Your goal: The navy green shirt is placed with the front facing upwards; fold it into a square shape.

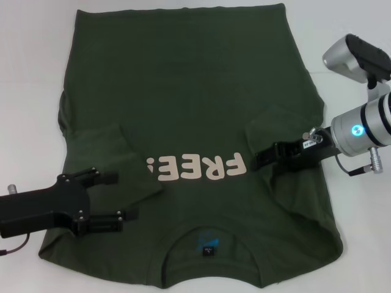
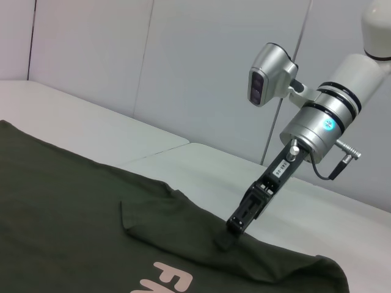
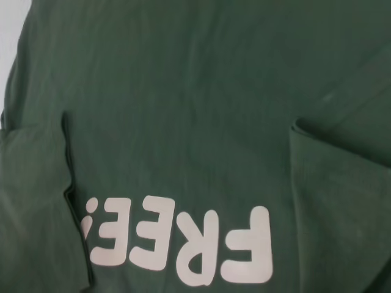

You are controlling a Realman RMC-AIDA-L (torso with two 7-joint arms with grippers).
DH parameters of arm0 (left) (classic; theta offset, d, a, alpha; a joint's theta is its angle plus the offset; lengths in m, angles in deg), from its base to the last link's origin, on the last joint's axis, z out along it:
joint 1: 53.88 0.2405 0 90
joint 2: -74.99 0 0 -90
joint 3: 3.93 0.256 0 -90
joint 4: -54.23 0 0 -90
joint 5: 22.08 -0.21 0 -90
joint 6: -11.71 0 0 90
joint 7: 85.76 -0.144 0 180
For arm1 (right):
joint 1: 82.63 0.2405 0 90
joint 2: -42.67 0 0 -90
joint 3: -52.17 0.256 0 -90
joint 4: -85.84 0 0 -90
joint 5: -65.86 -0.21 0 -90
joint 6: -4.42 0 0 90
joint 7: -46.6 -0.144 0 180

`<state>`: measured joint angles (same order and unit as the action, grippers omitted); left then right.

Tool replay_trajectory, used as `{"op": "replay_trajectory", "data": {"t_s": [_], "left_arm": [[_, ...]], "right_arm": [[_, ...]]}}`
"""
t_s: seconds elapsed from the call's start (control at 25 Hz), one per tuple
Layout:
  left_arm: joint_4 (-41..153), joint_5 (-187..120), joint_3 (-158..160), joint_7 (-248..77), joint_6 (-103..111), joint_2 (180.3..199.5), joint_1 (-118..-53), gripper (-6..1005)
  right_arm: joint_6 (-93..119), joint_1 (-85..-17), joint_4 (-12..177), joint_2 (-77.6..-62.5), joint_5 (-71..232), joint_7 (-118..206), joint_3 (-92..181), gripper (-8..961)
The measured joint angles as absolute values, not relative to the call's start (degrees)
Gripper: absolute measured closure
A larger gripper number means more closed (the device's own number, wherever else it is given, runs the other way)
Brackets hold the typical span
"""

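Shirt: the navy green shirt [image 1: 195, 122] lies flat on the white counter [image 1: 30, 73], lettering up, both sleeves folded inward.
Left claw [image 1: 113, 198]: spread, over the folded left sleeve.
Right claw [image 1: 256, 160]: pinching the folded right sleeve.

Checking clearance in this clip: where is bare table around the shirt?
Bare table lies off the shirt's left side and off its right side behind the right gripper. Crowded: both folded sleeves, with the left gripper over the left one.

A white tabletop [image 1: 24, 73] spreads left, right and far. Beyond its far edge stands a pale grey panelled wall [image 2: 183, 67].
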<state>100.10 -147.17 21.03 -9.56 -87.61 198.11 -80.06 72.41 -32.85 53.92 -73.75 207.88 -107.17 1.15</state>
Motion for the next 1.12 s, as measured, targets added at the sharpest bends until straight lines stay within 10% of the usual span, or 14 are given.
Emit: {"op": "replay_trajectory", "data": {"t_s": [1.12], "left_arm": [[100.10, -147.27, 21.03, -8.87, -87.59, 197.99, -80.60, 51]], "right_arm": [[69.47, -33.46, 52.38, -71.50, 207.88, -108.15, 0.70, 275]]}}
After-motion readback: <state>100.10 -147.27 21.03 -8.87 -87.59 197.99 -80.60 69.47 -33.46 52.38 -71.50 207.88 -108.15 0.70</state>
